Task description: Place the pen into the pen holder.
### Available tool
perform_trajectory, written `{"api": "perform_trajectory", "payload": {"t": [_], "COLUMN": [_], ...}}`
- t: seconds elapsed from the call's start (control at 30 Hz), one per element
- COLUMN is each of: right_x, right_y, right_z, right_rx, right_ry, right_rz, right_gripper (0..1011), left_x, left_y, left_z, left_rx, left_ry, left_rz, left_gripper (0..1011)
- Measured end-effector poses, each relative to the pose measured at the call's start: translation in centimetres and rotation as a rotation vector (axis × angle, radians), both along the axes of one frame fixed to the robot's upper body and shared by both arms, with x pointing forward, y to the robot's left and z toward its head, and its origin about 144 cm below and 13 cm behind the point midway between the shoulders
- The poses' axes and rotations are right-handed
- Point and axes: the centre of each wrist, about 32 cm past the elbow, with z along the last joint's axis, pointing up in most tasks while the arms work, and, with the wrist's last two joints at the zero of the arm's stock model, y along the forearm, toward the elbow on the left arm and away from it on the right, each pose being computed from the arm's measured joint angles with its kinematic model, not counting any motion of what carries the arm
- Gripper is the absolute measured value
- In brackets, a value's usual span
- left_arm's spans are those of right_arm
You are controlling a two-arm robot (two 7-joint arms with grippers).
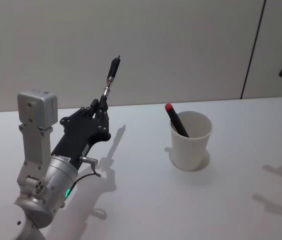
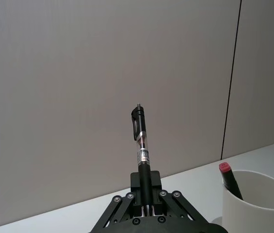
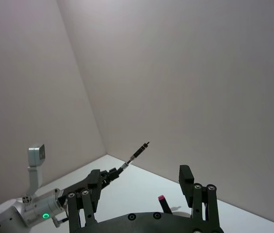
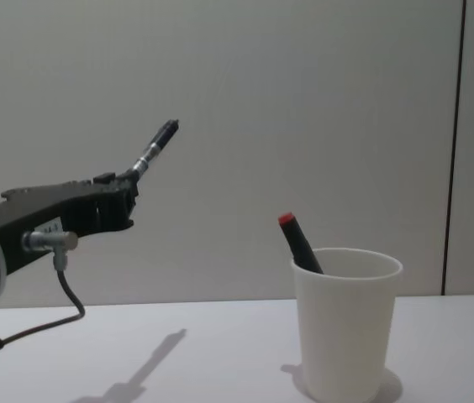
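Left gripper [image 1: 101, 107] is clamped tight on the lower barrel of a black pen [image 1: 111, 75], fingers closed around it. The pen sticks up and tilts away from the robot, clip end at the top, raised well above the table [image 1: 241, 200] and off to the left of the white paper cup [image 1: 191, 145]. Right gripper [image 3: 139, 204] is spread wide with nothing between its fingers, held high to the right of the cup.

Count: one cup, two pens, two grippers. One pen is in the left gripper. The other is dark with a red tip [image 4: 286, 220], stands in the cup and leans on its left rim.

Chest view shows the cup side-on, upright on the table. Left wrist view shows the pen's clear barrel section and label band. Right wrist view shows the red tip, with the cup body hidden behind the gripper.
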Motion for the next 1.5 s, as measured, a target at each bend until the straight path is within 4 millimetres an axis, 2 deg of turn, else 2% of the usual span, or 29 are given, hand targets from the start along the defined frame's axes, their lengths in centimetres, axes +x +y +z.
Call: {"api": "perform_trajectory", "payload": {"t": [0.73,1.5], "right_x": [1.0,3.5], "right_y": [2.1,6.5], "right_z": [0.1,0.3], "right_rx": [0.155,0.426], "right_ry": [0.222,0.566], "right_rz": [0.0,0.065], "right_gripper": [1002,1002], "left_x": [-1.5,-2.2], "left_y": [-1.7,-2.3], "left_z": [0.5,0.7], "left_rx": [0.035,0.046], "left_ry": [-0.143,-0.177], "left_rz": [-0.031,-0.04], "left_gripper": [118,118]}}
